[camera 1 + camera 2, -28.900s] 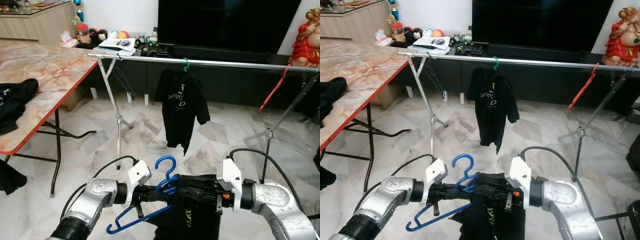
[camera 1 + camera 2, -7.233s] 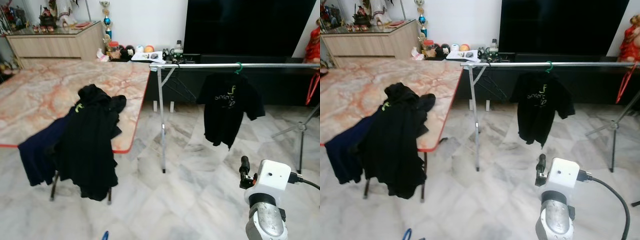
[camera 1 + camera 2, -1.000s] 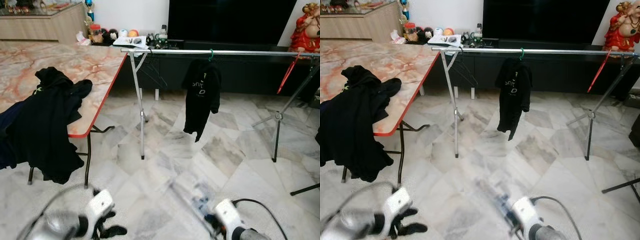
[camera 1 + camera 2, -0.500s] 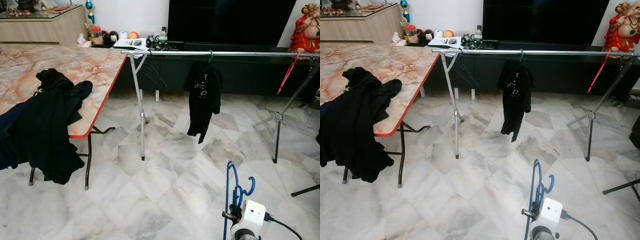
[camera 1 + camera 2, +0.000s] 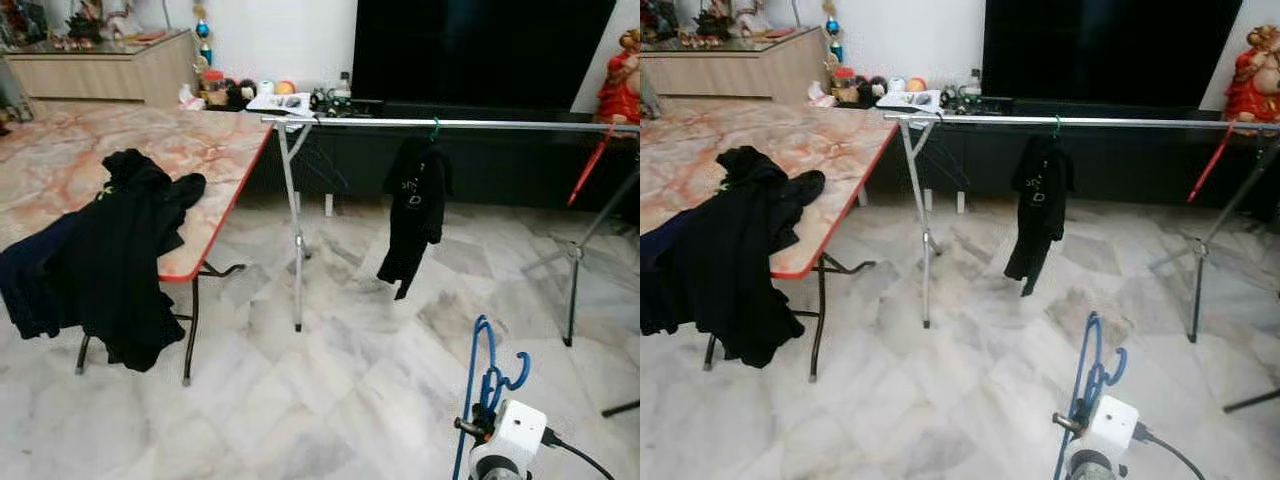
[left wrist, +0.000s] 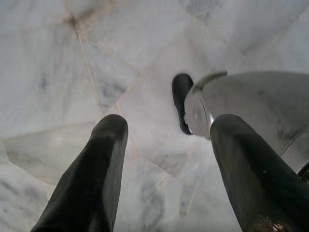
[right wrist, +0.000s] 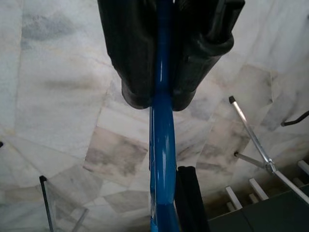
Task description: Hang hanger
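A blue plastic hanger (image 5: 485, 375) stands upright at the lower right, one end uppermost and hook to the right, above my white right wrist (image 5: 515, 442). In the right wrist view my right gripper (image 7: 161, 99) is shut on the hanger's blue bar (image 7: 161, 159). A long silver clothes rail (image 5: 500, 124) runs across the room ahead, well beyond the hanger. On it hangs a black T-shirt (image 5: 415, 205) on a green hanger. My left gripper (image 6: 166, 130) is open over the marble floor, holding nothing.
A marble-topped table (image 5: 70, 160) stands on the left with black clothes (image 5: 120, 260) draped over its edge. The rail's folding legs (image 5: 297, 250) stand on the marble floor. A red hanger (image 5: 588, 168) hangs at the rail's right end. A large dark TV (image 5: 480, 50) is behind.
Over the last second my right arm held the blue hanger roughly in place. The left hand stayed out of the eye views. The camera has shifted a little, so the table shows more.
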`<state>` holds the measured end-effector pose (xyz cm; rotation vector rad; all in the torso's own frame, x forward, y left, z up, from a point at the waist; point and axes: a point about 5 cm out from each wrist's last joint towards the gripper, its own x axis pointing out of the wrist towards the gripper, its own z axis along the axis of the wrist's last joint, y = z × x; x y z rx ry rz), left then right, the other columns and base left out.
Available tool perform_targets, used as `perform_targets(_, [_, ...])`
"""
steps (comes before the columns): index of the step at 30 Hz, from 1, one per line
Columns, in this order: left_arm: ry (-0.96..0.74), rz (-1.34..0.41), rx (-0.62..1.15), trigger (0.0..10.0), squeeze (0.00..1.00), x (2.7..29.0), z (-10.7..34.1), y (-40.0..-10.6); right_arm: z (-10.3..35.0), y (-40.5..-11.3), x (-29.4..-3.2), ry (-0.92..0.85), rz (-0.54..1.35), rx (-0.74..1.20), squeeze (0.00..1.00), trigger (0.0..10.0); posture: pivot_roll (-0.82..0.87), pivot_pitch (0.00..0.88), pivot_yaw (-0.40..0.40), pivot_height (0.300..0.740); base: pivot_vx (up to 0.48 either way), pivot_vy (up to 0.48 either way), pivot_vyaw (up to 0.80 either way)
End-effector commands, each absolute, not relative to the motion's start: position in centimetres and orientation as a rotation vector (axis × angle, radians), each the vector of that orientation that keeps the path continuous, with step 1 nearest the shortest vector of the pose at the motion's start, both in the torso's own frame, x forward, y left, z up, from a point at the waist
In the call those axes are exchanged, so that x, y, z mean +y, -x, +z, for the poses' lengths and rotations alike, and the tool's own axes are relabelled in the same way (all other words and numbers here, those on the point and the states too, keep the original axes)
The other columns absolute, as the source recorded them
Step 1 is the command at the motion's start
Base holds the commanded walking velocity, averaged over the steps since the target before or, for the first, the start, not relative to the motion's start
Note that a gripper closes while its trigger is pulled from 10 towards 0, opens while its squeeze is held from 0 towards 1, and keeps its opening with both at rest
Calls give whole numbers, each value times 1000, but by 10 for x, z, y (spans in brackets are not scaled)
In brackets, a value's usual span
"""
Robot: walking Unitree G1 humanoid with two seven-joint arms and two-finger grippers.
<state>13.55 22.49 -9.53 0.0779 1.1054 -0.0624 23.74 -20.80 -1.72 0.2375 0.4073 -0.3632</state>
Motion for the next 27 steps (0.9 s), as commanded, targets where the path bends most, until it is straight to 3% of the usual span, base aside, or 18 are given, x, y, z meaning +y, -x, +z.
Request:
perform_targets(1, [-96, -67, 1109, 10000, 0, 227, -95, -135, -14, -241, -206, -249, -372, 394, 0, 10000, 75, 0, 10, 740, 405, 0, 0])
perform_targets(9, [-101, -71, 1123, 10000, 0, 226, -97, -131, -13, -242, -206, -262, -381, 395, 0, 10000, 78, 0, 8, 740, 448, 0, -666])
perform_targets(27, [-110, -40, 1190, 10000, 0, 239, -101, -110, -7, -250, -204, -249, -396, 368, 0, 10000, 83, 5, 5, 740, 474, 0, 0])
